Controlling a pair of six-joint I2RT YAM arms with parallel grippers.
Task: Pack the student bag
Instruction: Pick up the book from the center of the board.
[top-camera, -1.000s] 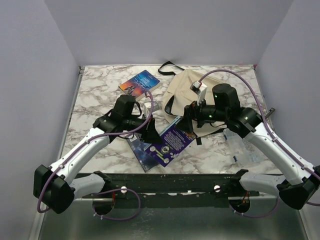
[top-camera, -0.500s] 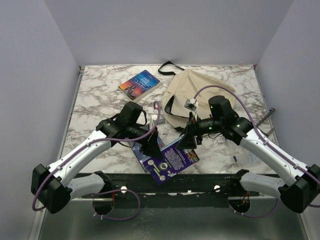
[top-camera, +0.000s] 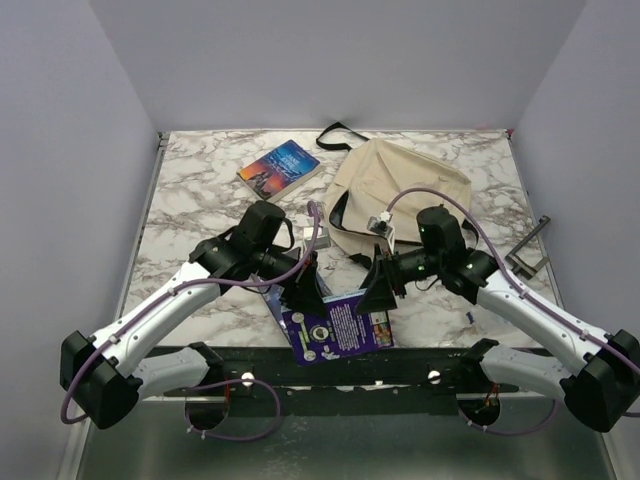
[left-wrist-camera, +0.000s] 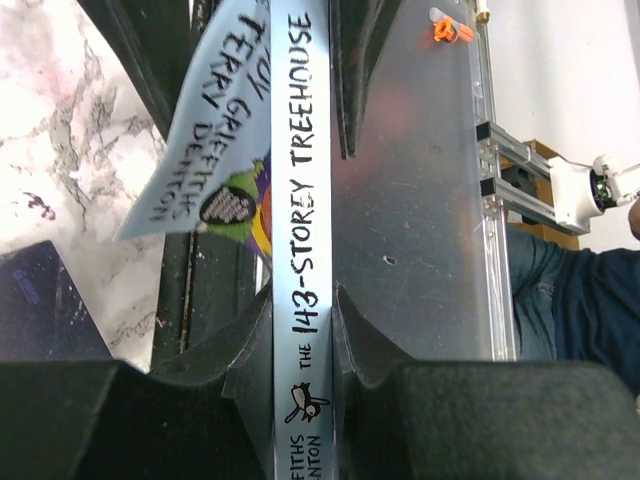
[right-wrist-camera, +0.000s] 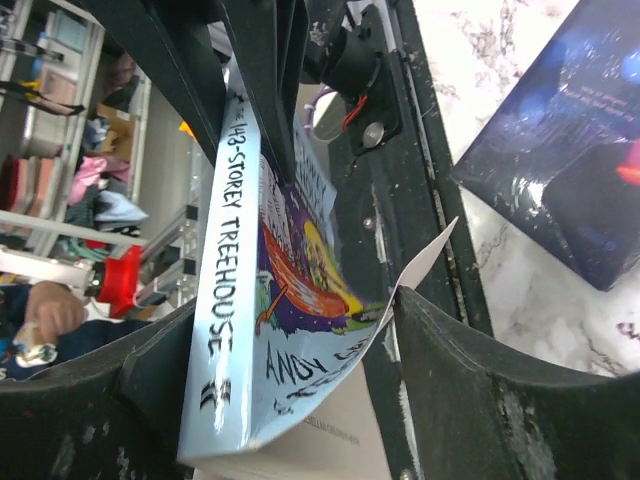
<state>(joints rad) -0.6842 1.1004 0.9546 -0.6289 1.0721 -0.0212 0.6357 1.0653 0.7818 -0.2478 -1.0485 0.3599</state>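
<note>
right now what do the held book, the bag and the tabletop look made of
Book: paper, thin printed card cover, likely glossy; the cover bends.
Bag: soft cream fabric, matte, creased.
Tabletop: marble-look, grey-veined white; real stone or printed laminate, cannot tell.
</note>
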